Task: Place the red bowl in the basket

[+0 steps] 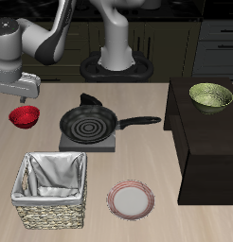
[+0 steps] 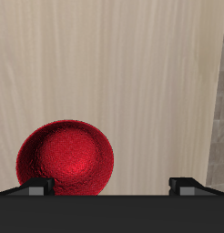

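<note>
— Where is the red bowl (image 2: 66, 160)?
— On the pale wood surface (image 2: 123, 64), below the spread, empty fingers (image 2: 35, 187), well behind the basket (image 1: 52, 191).
— Surroundings?
— Dark cabinets behind.

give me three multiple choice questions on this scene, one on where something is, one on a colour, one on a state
1. Where does the frying pan sit?
A. on the grey square burner
B. inside the basket
C. on the dark cabinet

2. What colour is the bowl on the dark cabinet?
A. red
B. olive green
C. blue

3. What is in the basket now?
A. the red bowl
B. the plate
C. only its cloth lining

Answers:
1. A, the pan rests on the grey burner, behind the basket.
2. B, the bowl up there is olive green; the red bowl lies on the table.
3. C, only grey-white lining shows inside, and the wrist view shows the red bowl on bare table under the open gripper.
</note>
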You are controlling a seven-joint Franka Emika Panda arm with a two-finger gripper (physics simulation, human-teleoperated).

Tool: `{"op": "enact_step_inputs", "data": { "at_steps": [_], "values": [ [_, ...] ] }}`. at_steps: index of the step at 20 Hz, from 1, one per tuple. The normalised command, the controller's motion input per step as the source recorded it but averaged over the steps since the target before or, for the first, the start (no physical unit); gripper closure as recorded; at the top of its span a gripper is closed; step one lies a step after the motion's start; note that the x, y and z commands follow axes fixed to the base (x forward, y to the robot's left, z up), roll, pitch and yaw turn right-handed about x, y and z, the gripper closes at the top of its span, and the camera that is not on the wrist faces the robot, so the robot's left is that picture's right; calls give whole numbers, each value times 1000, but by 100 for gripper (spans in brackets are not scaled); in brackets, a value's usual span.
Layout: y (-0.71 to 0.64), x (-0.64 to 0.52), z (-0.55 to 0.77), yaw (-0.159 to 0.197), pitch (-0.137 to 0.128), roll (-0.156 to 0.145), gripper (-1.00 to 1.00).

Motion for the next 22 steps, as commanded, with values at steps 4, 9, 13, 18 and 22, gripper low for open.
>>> {"op": "enact_step_inputs", "data": {
  "at_steps": [4, 9, 13, 18, 22],
  "values": [
    [-27, 16, -380, -9, 74, 4, -100],
    [10, -90, -286, 11, 24, -3, -100],
    [-15, -43, -152, -4, 6, -2, -100],
    [-85, -17, -212, -2, 34, -31, -100],
    [-64, 34, -237, 11, 48, -26, -100]
  ]
}}
